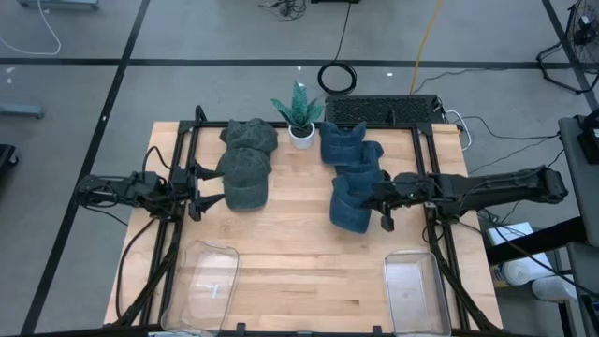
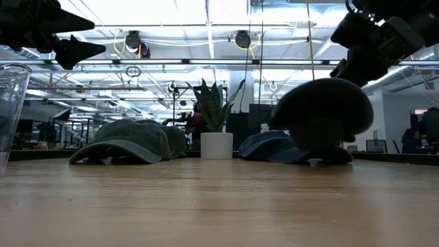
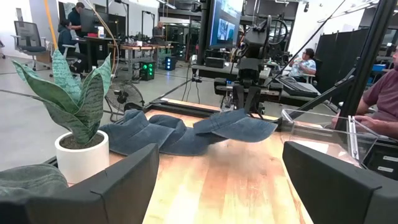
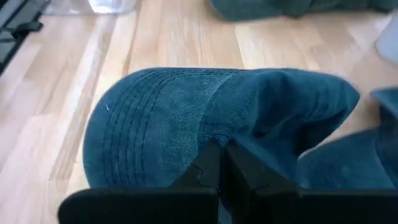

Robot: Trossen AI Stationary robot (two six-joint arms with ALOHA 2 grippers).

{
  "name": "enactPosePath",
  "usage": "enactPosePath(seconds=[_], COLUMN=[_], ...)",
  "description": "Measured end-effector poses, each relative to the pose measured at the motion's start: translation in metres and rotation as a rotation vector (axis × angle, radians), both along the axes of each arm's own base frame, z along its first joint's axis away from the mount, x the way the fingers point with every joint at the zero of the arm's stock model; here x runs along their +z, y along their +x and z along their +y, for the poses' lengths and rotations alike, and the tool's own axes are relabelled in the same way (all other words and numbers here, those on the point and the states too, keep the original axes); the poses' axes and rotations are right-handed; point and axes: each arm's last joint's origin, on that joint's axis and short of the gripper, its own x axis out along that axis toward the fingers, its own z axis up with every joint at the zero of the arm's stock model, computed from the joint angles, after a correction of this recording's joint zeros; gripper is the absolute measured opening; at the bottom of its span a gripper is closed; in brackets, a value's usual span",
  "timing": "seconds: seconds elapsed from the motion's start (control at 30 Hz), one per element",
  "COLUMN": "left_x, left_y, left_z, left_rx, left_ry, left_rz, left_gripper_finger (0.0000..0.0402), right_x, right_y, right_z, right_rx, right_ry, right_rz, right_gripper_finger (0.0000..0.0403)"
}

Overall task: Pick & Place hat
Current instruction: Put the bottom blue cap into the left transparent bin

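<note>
The right gripper (image 1: 374, 198) is clamped shut on a blue hat (image 1: 350, 208), holding it up off the wooden table (image 1: 299, 253), just in front of the other blue hats (image 1: 348, 148). From table height it seems to hang clear, though the gap is hard to judge. The left gripper (image 1: 208, 185) waits with fingers spread beside the green hats (image 1: 246, 167).

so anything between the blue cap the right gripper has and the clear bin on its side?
Nothing visible. The right gripper is shut on the blue cap, lifted off the table; bare wood lies between it and the right clear bin.
</note>
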Motion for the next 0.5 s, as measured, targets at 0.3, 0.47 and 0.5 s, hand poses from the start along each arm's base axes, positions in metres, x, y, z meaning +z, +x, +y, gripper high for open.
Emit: enactPosePath(seconds=[0.3,0.47,0.5], left_x=[0.000,0.000,0.000], left_y=[0.000,0.000,0.000], left_z=[0.000,0.000,0.000], left_rx=[0.000,0.000,0.000], left_ry=[0.000,0.000,0.000], left_rz=[0.000,0.000,0.000], left_gripper_finger=[0.0351,0.0351,0.0351], right_x=[0.010,0.015,0.016], right_y=[-0.003,-0.004,-0.004], right_z=[0.000,0.000,0.000], right_rx=[0.025,0.043,0.047], right_ry=[-0.044,-0.075,-0.084], right_rz=[-0.087,-0.137,-0.145], right_gripper_finger=[0.0000,0.0000,0.0000])
